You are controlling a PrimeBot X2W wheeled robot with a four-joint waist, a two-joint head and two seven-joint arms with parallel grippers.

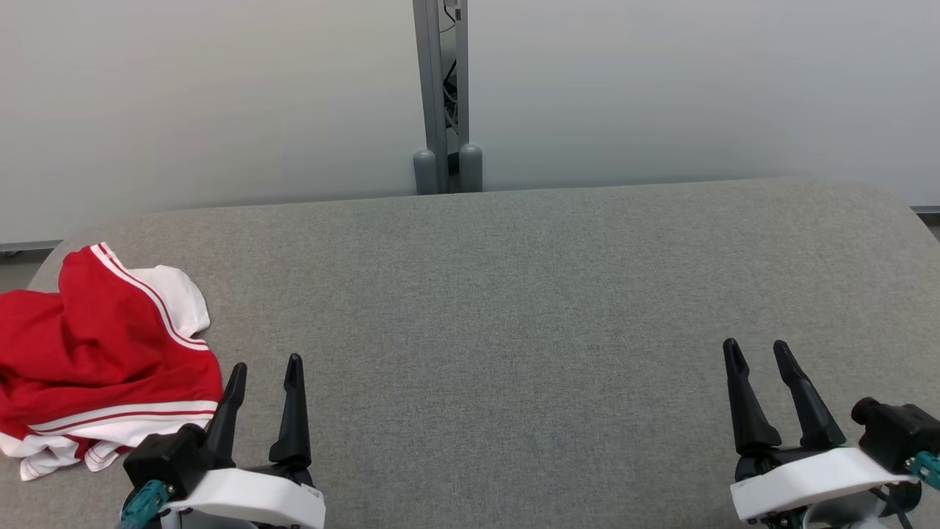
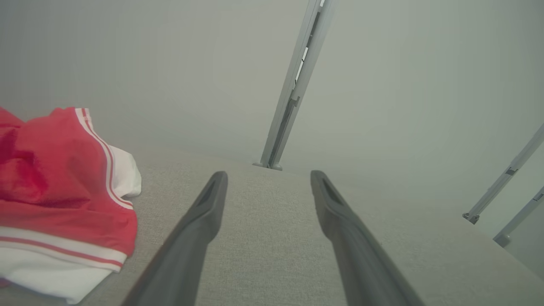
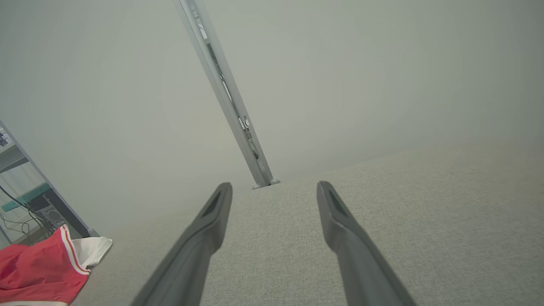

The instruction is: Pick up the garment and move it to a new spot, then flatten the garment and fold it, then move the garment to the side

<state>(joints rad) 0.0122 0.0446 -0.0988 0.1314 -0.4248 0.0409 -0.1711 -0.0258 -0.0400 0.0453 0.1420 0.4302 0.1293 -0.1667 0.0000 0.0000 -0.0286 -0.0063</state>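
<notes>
One garment (image 1: 103, 345), red with white stripe trim and white panels, lies crumpled in a heap at the middle left of the head view. It rests on the grey fabric-covered table (image 1: 514, 308), near that surface's left edge. The left gripper (image 1: 266, 361) stands just beside the heap's lower right hem, with its fingers spread wide and nothing between them. The right gripper (image 1: 755, 343) sits at the lower right of the head view, well apart from the garment. Its jaws are likewise released and empty.

Step in hand, as judged: the first one, the pick-up. No cloth is gripped, lifted or flattened.

The next move calls for the left gripper to:
- swing toward the left of the frame;
- descend onto a raised fold or the striped hem;
- close on cloth only, not on the table covering.

The middle of the table, at frame centre, looks suitable as the new spot.

Limits of view:
- The heap's left side is cut off by the frame edge.
- The garment type cannot be told from the bundle.
- The lowest hem passes behind the left gripper's housing, so contact there cannot be confirmed.
</notes>
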